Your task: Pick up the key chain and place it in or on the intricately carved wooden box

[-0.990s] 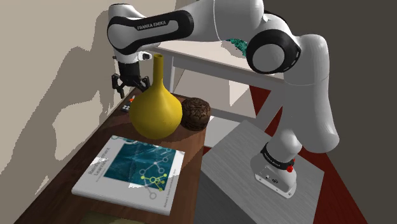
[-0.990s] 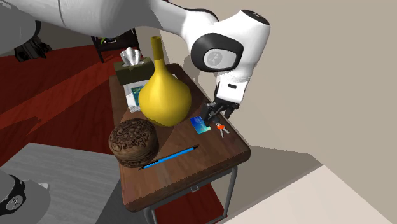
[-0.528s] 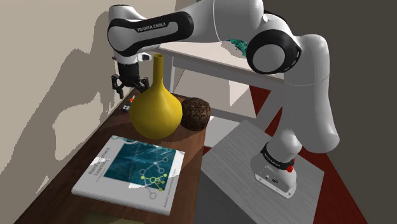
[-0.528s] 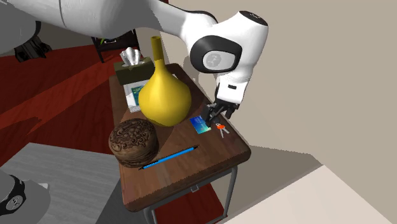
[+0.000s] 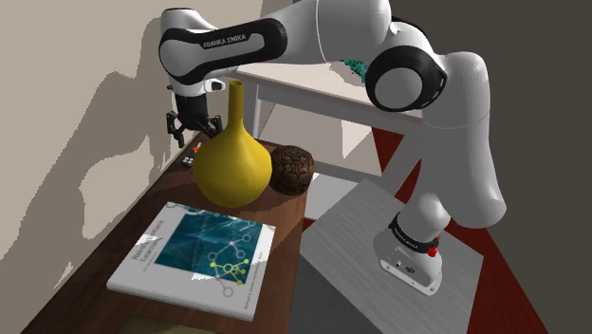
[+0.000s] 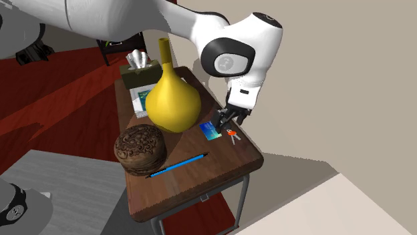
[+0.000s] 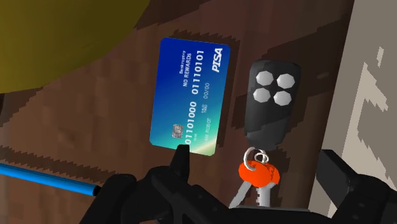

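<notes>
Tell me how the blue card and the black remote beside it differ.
The blue card is larger and printed with numbers; the black remote is smaller, with four pale buttons. The black remote has a ring and an orange-headed key at its end; the blue card lies alone. Both lie flat on the brown table.

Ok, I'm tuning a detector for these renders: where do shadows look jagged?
Shoulder view: the shadows on the wall have stair-stepped edges. Wrist view: blocky dark bands cross the table around the card and key chain.
</notes>
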### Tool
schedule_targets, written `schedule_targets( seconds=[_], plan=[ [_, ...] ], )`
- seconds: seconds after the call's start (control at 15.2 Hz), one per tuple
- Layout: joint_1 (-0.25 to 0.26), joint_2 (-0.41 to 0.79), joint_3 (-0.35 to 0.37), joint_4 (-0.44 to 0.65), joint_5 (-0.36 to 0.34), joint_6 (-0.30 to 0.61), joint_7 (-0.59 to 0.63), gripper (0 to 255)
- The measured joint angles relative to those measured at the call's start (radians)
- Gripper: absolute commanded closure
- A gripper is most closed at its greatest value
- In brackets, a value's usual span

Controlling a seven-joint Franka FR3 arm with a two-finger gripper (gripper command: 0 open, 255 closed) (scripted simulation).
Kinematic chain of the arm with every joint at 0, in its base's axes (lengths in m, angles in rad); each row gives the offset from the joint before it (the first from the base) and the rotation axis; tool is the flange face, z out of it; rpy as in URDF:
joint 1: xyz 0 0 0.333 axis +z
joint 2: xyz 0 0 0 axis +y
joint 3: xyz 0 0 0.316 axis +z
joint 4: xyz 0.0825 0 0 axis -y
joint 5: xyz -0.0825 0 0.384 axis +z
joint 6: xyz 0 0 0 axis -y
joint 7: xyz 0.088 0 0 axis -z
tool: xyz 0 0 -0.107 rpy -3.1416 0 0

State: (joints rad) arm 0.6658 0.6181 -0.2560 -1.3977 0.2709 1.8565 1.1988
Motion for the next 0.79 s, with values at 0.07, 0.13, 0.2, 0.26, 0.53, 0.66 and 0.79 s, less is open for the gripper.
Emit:
schedule_targets(
  seconds=[0.07,0.13,0.2,0.26,0.53,0.66,0.79],
  plan=[
    [0.000,0.002,0.000,0.000,0.001,0.006,0.000,255],
    [0.001,0.002,0.000,-0.001,0.001,0.011,0.000,255],
    [0.000,-0.003,-0.002,0.002,-0.006,-0.025,0.006,255],
    [0.000,-0.002,-0.001,0.005,-0.006,-0.044,0.010,255],
    [-0.001,-0.010,0.000,0.001,-0.009,-0.067,0.015,255],
    [0.000,-0.018,-0.003,0.002,-0.014,-0.111,0.023,255],
    [0.000,-0.019,-0.003,0.000,-0.014,-0.114,0.024,0]
  ],
)
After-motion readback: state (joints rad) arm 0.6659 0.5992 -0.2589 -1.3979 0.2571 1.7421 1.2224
